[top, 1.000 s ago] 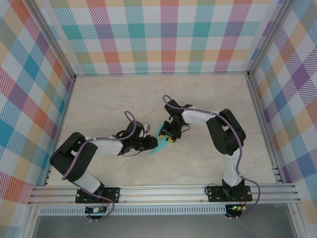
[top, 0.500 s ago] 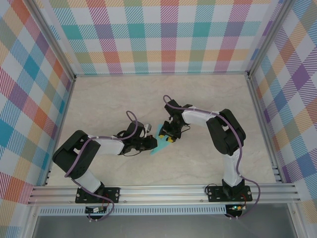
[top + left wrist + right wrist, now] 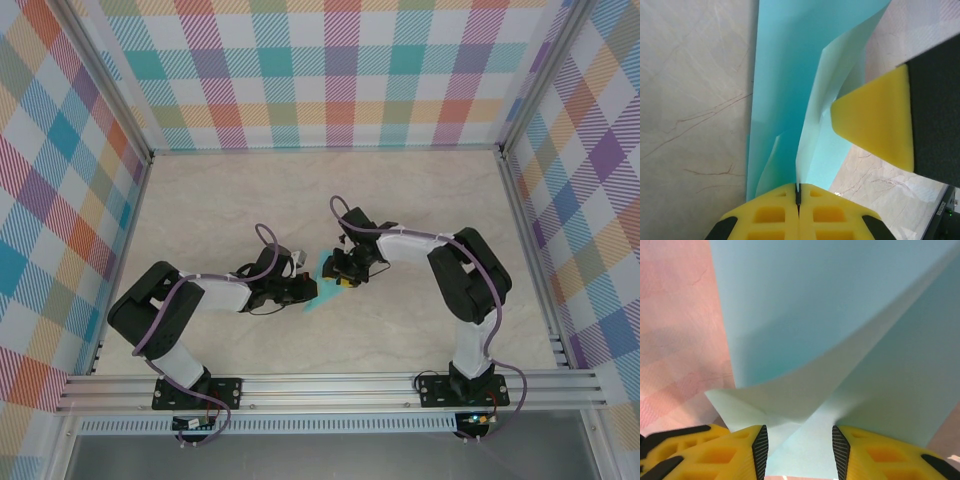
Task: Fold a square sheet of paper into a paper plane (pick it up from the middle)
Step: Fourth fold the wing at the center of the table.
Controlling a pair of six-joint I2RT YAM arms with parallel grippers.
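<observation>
The square sheet of paper [image 3: 785, 75] is thin matt paper; the table [image 3: 690, 125] looks smooth, marble-patterned.

The left gripper [image 3: 798, 199] closes its jaws on the folded sheet of paper [image 3: 782, 75], while the right arm's elbow [image 3: 468, 272] swings outward, rightward.

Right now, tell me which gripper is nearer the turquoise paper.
Left. The left gripper is shut on an edge of the turquoise paper, pinching it. The right gripper sits with open jaws around a raised fold, not clamping it.
</observation>
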